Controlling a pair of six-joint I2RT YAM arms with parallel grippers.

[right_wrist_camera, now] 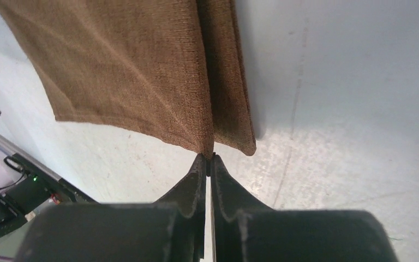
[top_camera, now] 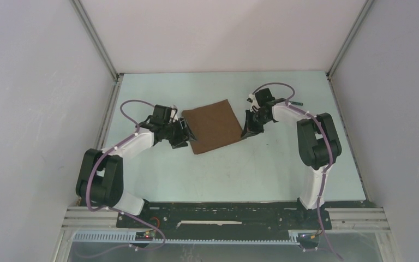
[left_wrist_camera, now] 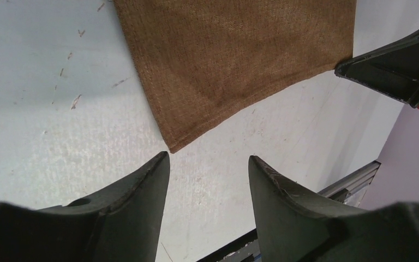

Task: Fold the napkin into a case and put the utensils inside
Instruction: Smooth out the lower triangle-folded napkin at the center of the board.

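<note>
You've barely begun: the napkin (top_camera: 213,126) lies mostly flat at centre frame, no case formed, your right gripper (top_camera: 249,128) pinching its right corner, left gripper (top_camera: 181,136) spread empty beside its lower-left corner, and what looks like a teal utensil handle (top_camera: 295,102) unloaded at upper right.

Diffuse overhead light is filling the scene evenly; the pale blue-white tabletop (top_camera: 240,164) is reading bright, with no hard glare. Soft shadows are falling under both arms. In the right wrist view the dark-brown woven napkin (right_wrist_camera: 125,71) is casting a grey shadow to its right, and its weave is showing sharp. The left gripper's dark fingers (left_wrist_camera: 125,218) and the right gripper's dark fingers (right_wrist_camera: 185,207) are blurring close to the lenses.
</note>
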